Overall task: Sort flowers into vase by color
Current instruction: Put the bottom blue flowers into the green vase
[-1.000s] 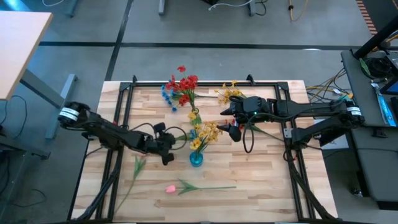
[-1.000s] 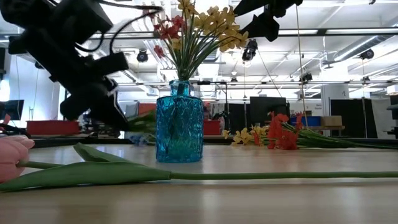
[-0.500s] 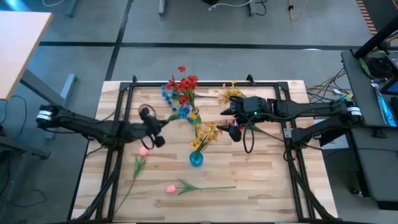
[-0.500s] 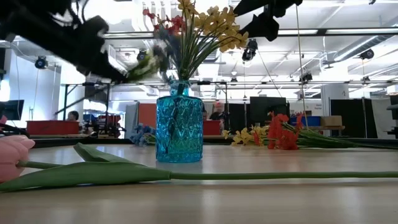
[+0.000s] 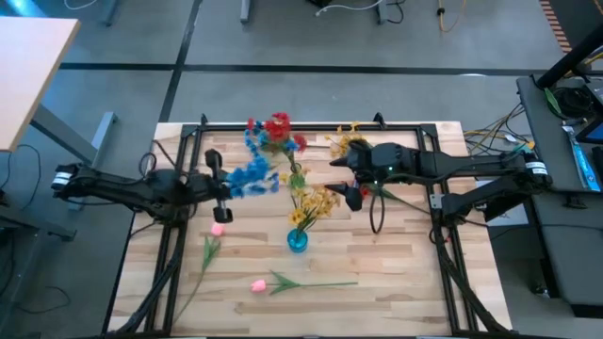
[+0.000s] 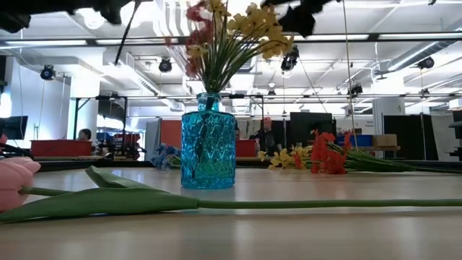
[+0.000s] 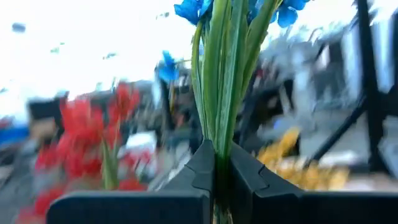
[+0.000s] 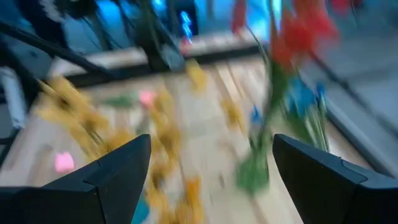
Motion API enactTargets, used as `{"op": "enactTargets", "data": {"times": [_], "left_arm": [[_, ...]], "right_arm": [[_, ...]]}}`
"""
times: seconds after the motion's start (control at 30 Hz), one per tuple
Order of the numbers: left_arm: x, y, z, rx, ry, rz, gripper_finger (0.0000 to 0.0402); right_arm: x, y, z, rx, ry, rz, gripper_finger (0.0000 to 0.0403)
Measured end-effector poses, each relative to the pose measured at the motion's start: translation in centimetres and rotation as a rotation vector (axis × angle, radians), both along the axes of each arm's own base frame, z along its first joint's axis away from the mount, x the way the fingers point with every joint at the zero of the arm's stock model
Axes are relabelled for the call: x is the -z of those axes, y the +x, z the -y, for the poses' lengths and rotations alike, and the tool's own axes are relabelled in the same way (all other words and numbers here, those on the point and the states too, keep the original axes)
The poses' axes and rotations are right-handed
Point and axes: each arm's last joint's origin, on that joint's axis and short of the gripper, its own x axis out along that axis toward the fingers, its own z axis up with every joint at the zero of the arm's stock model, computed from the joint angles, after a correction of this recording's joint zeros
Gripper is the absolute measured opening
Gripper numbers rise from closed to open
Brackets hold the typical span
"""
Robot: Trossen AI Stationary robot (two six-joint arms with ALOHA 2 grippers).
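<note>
My left gripper (image 5: 219, 184) is over the table's left half, shut on a blue flower spray (image 5: 250, 176) whose blossoms point toward the table's right. The blue glass vase (image 5: 297, 241) stands mid-table on its base, yellow flowers (image 5: 316, 200) sticking up out of it. My right gripper (image 5: 350, 179) hangs open to the right of the yellow blooms and touches nothing. Red flowers (image 5: 278, 127) stand upright behind the vase, and more yellow flowers (image 5: 347, 141) lie near the far edge. Two pink tulips (image 5: 256, 283) (image 5: 218, 229) lie on the wood. My left gripper (image 7: 217, 165) pinches the blue spray's bundle of green stems (image 7: 219, 134) between its two fingers (image 7: 202, 168). The stems run on forward past the fingertips to the blue blossoms (image 7: 193, 9). The spray is lifted clear of the table.
A black frame rail (image 5: 311, 126) borders the table's far side, with side rails left and right. The tulip stem (image 6: 289, 204) lies across the near table in front of the vase (image 6: 208, 141). Bare wood (image 5: 396, 273) shows on the near right.
My left gripper has drawn back from beside the vase toward the table's left and far side and has risen. The blue spray has come up off the table with it, its blossoms swinging from beside the red flowers to mid-air left of the vase.
</note>
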Motion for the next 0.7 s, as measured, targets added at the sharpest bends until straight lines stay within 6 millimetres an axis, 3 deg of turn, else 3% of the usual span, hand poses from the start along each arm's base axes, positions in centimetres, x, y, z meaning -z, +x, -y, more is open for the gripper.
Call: {"op": "enactTargets", "data": {"times": [0.13, 0.33, 0.47, 0.7], "left_arm": [[-1.1, 0.7, 0.2, 0.020, 0.034, 0.078, 0.0001], [-3.5, 3.2, 0.5, 0.015, 0.047, 0.077, 0.0001], [-4.7, 5.5, 0.8, 0.038, 0.058, 0.064, 0.0001], [-5.0, 9.4, 1.3, 0.040, 0.067, 0.007, 0.0001]], "right_arm": [[-1.7, 0.9, -0.5, -0.137, -0.116, 0.202, 0.0327], [-3.2, 2.1, -0.7, -0.189, -0.191, 0.425, 0.0327], [-2.8, 3.0, -0.7, -0.197, -0.208, 0.462, 0.0327], [-2.5, 5.1, -0.7, -0.218, -0.202, 0.459, 0.0327]]}}
